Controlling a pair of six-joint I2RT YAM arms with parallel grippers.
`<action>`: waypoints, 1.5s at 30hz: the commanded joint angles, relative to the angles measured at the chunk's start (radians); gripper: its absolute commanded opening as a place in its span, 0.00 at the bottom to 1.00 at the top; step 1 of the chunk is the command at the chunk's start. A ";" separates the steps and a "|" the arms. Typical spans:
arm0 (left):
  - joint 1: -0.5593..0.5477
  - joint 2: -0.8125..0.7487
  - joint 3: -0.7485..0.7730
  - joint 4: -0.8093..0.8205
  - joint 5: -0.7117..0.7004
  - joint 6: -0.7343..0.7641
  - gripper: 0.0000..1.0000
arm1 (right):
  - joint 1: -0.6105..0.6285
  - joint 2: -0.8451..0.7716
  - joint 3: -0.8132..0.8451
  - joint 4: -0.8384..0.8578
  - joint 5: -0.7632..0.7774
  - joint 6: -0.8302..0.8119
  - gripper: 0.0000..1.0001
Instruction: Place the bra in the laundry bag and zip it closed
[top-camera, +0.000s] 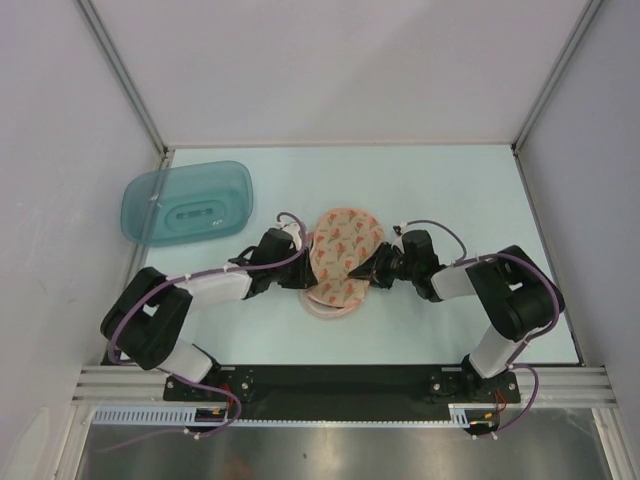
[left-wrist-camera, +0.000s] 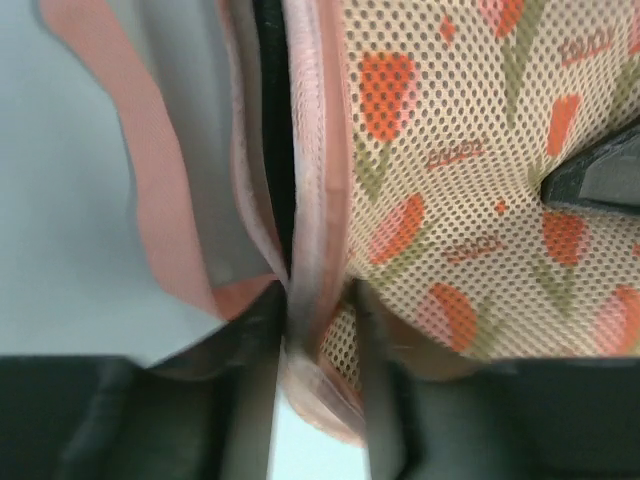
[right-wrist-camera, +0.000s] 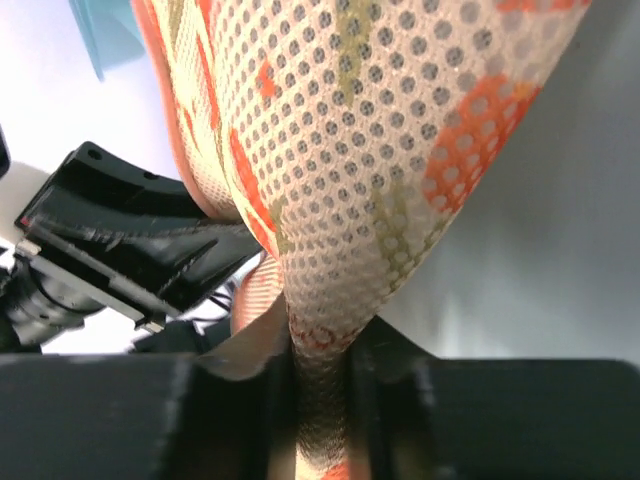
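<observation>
The peach-pink laundry bag (top-camera: 342, 245) with orange motifs lies at the table's middle, its top lobe folded over the lower one. My left gripper (top-camera: 303, 262) is at its left edge and is opening around the pink zip rim (left-wrist-camera: 318, 240). My right gripper (top-camera: 368, 270) is at its right edge and is shut on a fold of the mesh wall (right-wrist-camera: 345, 150). A narrow black strip (left-wrist-camera: 272, 140) shows in the gap between the rims; I cannot tell whether it is the bra. No bra shows in the top view.
A teal translucent tub (top-camera: 187, 203) stands upright at the back left, near the left arm's elbow. White walls and metal posts close in the pale table (top-camera: 470, 190). The left gripper's black body (right-wrist-camera: 120, 240) shows in the right wrist view.
</observation>
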 joint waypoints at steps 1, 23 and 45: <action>-0.004 -0.109 0.094 -0.114 -0.165 0.078 0.56 | 0.050 0.006 -0.026 0.204 0.086 0.159 0.12; -0.650 -0.442 -0.303 0.338 -0.706 0.014 0.65 | 0.272 -0.257 0.043 -0.390 0.735 0.568 0.15; -0.616 -0.166 -0.208 0.647 -0.831 0.096 0.61 | 0.407 -0.353 0.091 -0.577 0.896 0.754 0.17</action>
